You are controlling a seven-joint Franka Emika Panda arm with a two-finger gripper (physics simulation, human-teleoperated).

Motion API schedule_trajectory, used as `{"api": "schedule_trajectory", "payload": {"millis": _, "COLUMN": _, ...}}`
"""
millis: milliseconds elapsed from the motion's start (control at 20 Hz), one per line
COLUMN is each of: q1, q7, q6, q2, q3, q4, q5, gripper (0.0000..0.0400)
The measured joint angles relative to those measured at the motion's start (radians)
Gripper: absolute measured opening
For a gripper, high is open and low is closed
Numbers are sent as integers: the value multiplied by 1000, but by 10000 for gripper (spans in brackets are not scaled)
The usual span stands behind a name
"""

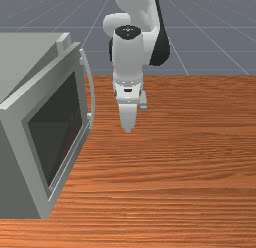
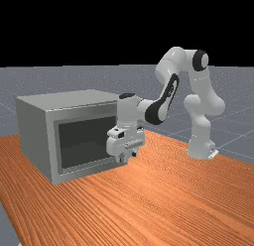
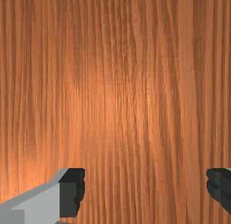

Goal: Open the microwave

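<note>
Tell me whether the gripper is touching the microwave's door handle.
Apart. The front view shows wooden table between the gripper and the door handle, with the gripper toward the front view's right.

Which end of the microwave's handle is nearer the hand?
The handle's lower end: in the front view it is roughly level with the hand, while the upper end sits well above.

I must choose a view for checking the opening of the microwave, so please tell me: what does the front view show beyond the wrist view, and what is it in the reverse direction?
Front view: the microwave, its door with the curved handle, and the arm.

Wrist view: the dark finger pads, standing apart with a gap between them.

Both: the gripper and the wooden table.
</note>
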Motion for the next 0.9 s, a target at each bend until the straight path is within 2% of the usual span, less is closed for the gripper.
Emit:
{"api": "schedule_trajectory", "payload": {"millis": 50, "q1": 0, "q7": 0, "q6": 0, "q2": 0, "q3": 0, "q4": 0, "q5": 0, "gripper": 249}}
{"api": "schedule_trajectory", "payload": {"millis": 100, "q1": 3, "q7": 17, "q6": -3, "q2": -3, "q3": -3, "q4": -1, "q5": 1, "gripper": 308}}
{"api": "schedule_trajectory", "payload": {"millis": 150, "q1": 4, "q7": 28, "q6": -5, "q2": -5, "q3": -5, "q4": -2, "q5": 2, "gripper": 344}}
{"api": "schedule_trajectory", "payload": {"millis": 300, "q1": 5, "q7": 41, "q6": -8, "q2": -8, "q3": -8, "q4": -2, "q5": 3, "gripper": 388}}
{"api": "schedule_trajectory", "payload": {"millis": 350, "q1": 22, "q7": 249, "q6": -75, "q2": -102, "q3": -45, "q4": -77, "q5": -23, "gripper": 238}}
{"api": "schedule_trajectory", "payload": {"millis": 400, "q1": 26, "q7": 461, "q6": -134, "q2": -201, "q3": -79, "q4": -100, "q5": -43, "gripper": 146}}
{"api": "schedule_trajectory", "payload": {"millis": 450, "q1": 26, "q7": 689, "q6": -168, "q2": -268, "q3": -104, "q4": -107, "q5": -65, "gripper": 90}}
{"api": "schedule_trajectory", "payload": {"millis": 500, "q1": 28, "q7": 930, "q6": -190, "q2": -306, "q3": -120, "q4": -113, "q5": -88, "gripper": 55}}
{"api": "schedule_trajectory", "payload": {"millis": 600, "q1": 41, "q7": 1423, "q6": -242, "q2": -326, "q3": -134, "q4": -106, "q5": -127, "gripper": 21}}
{"api": "schedule_trajectory", "payload": {"millis": 650, "q1": 47, "q7": 1571, "q6": -265, "q2": -324, "q3": -137, "q4": -98, "q5": -136, "gripper": 13}}
{"api": "schedule_trajectory", "payload": {"millis": 750, "q1": 55, "q7": 1714, "q6": -290, "q2": -317, "q3": -138, "q4": -87, "q5": -143, "gripper": 5}}
{"api": "schedule_trajectory", "payload": {"millis": 900, "q1": 60, "q7": 1779, "q6": -305, "q2": -312, "q3": -139, "q4": -78, "q5": -146, "gripper": 1}}
